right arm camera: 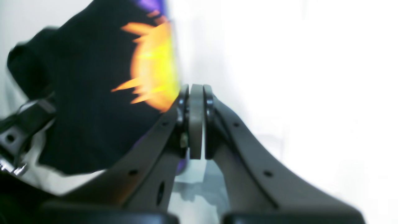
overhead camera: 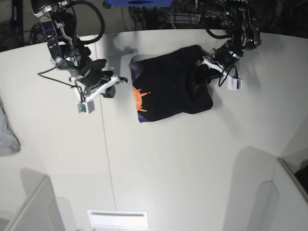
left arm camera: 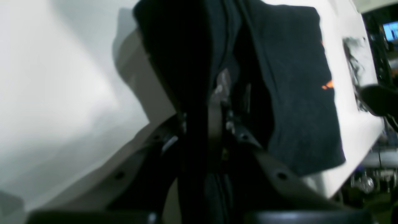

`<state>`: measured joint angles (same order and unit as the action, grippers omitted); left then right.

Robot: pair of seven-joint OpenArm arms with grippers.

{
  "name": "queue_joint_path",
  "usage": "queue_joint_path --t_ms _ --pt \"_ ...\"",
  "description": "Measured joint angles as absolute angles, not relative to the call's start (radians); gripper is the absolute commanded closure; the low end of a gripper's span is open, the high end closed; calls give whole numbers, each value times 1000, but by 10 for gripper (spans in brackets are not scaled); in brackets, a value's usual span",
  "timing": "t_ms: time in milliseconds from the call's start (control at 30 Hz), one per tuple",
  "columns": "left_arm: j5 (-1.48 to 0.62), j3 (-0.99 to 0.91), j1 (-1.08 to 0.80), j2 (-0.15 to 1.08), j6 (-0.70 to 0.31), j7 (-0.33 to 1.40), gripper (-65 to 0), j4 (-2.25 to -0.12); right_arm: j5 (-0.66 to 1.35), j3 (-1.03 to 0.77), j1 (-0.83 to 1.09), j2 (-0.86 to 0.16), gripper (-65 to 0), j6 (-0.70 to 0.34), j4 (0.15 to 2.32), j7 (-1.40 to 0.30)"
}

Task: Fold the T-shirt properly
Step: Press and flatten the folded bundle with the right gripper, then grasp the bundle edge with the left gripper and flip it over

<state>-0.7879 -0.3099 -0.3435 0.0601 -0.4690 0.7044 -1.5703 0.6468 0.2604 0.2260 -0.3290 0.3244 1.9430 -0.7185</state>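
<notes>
Black T-shirt (left arm camera: 292, 93) cloth drapes over the left gripper (left arm camera: 222, 93), hiding its fingertips. Both wrist views are mostly clear; the orange print (right arm camera: 152, 65) shows in the right one, its shape spiky.

No words, numbers, brands or labels can be read in any view. The T-shirt (overhead camera: 168, 84) bears only an orange-and-purple print (overhead camera: 140, 98), a spiky picture without letters. The bright screen (left arm camera: 391, 30) at the left wrist view's edge is too blurred to read.

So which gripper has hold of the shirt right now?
The left gripper, clamped on the T-shirt's edge; the right gripper is shut on nothing, beside it.
</notes>
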Motion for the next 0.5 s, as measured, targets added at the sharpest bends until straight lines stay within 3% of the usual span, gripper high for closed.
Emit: queue_joint_path --t_ms 133,500 --pt "-795 -190 -336 165 -426 690 0 -1576 646 211 281 -333 0 324 1943 -669" --pt "-795 90 -221 439 -422 696 0 -1576 651 174 330 -326 0 321 1943 -657"
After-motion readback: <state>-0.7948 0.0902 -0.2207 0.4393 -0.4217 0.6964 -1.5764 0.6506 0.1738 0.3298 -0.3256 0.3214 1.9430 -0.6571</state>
